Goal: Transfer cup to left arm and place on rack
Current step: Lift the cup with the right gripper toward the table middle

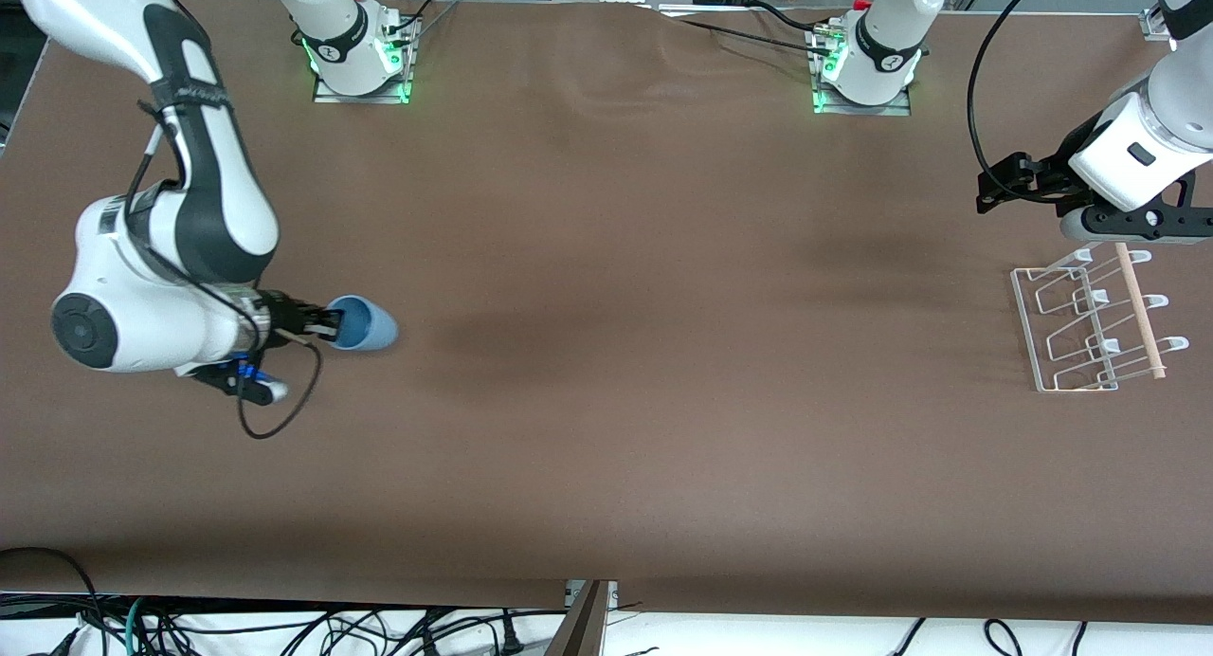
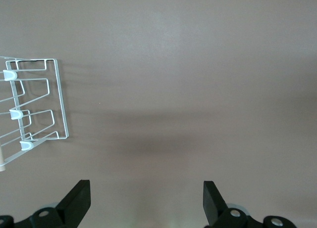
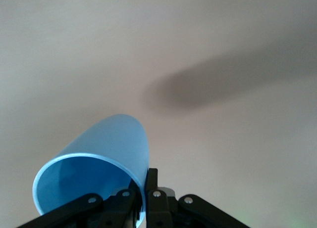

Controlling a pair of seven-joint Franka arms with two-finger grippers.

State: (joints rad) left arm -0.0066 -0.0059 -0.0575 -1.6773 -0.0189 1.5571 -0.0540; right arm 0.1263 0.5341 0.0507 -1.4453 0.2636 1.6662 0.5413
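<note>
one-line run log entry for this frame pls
phase: cup pickup | right gripper: shut on rim of cup, near right arm's end | left gripper: open, waiting above rack | handover: not yet done

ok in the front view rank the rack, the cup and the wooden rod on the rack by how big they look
1. rack, the white wire frame, largest by far.
2. wooden rod, long but very thin, lying across the rack.
3. cup, light blue, pinched at its rim by the right gripper; shorter than the rod but wider, so these two are close.
</note>
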